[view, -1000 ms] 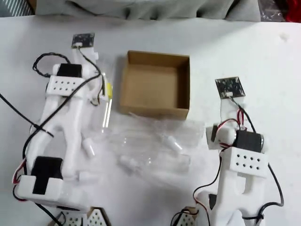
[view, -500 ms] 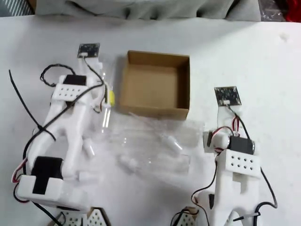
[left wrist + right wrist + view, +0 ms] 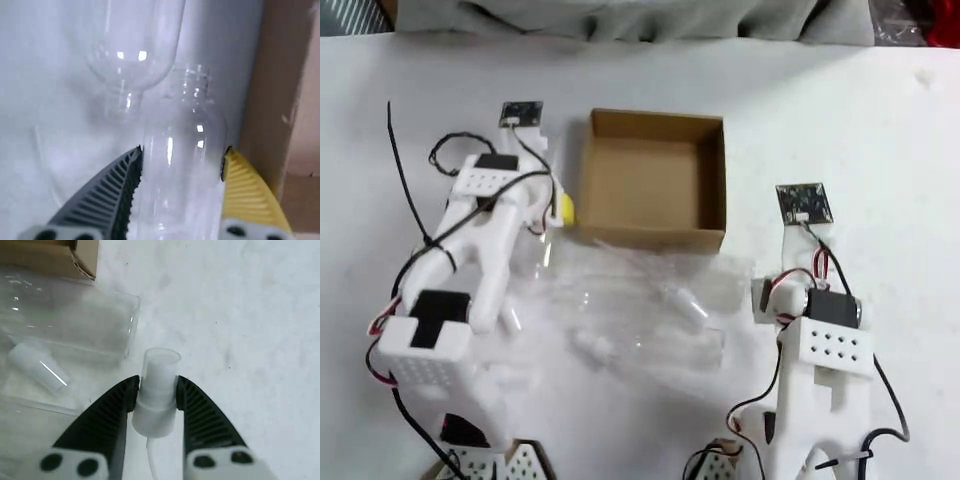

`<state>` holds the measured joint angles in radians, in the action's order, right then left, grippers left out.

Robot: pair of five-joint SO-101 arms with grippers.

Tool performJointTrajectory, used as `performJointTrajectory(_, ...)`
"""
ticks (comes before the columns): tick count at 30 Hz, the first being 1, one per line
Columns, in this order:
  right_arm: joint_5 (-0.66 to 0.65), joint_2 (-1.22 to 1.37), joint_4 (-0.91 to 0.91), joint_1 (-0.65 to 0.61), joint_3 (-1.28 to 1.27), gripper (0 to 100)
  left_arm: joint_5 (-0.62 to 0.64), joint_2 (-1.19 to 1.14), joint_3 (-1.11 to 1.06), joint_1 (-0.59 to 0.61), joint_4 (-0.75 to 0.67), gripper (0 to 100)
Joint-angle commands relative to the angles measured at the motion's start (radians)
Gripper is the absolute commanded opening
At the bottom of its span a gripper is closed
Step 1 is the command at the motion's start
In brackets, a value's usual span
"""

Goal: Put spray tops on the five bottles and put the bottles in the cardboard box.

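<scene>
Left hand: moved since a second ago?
Yes. The left hand, shut on a bottle, has shifted closer to the cardboard box.

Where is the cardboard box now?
In the high view the cardboard box stands open at mid-table, just behind the clear bottles; the left gripper, holding a bottle, is beside its wall.

White bench (image 3: 860,110), matte and faintly mottled, evenly lit, grey crumpled cloth (image 3: 620,18) along its far edge, striped object (image 3: 342,12) at one far corner, dark red item (image 3: 920,18) at the other.
</scene>
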<state>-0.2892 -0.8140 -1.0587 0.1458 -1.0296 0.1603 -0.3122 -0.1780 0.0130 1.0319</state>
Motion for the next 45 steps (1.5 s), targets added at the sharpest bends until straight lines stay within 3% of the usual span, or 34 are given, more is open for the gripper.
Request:
performJointTrajectory(1,0.002,-0.012,0.008,-0.001,0.005,1.6,0.002,-0.038,0.110,0.001,-0.018,23)
performJointTrajectory(9,0.000,-0.008,0.010,-0.044,0.000,1.6,-0.002,-0.117,0.158,-0.005,-0.011,23)
performJointTrajectory(11,0.000,-0.008,0.012,-0.044,-0.002,1.6,-0.005,-0.117,0.155,-0.005,-0.006,18)
performJointTrajectory(14,0.000,-0.008,0.045,-0.044,-0.017,1.6,-0.006,-0.110,0.164,-0.007,0.048,2)
performJointTrajectory(21,0.000,-0.008,0.050,-0.038,-0.025,1.6,-0.006,0.056,0.061,-0.005,0.115,2)
performJointTrajectory(27,0.003,-0.016,0.050,-0.036,-0.006,1.6,-0.006,0.423,-0.163,-0.007,0.083,2)
performJointTrajectory(33,0.002,-0.016,0.051,-0.070,0.112,1.6,-0.005,0.918,-0.494,-0.010,-0.084,2)
performJointTrajectory(39,0.008,-0.016,0.051,-0.071,0.308,1.6,-0.006,1.377,-0.781,-0.097,-0.244,2)
performJointTrajectory(45,0.015,-0.018,0.050,-0.074,0.471,1.6,0.000,1.699,-0.936,-0.197,-0.382,2)
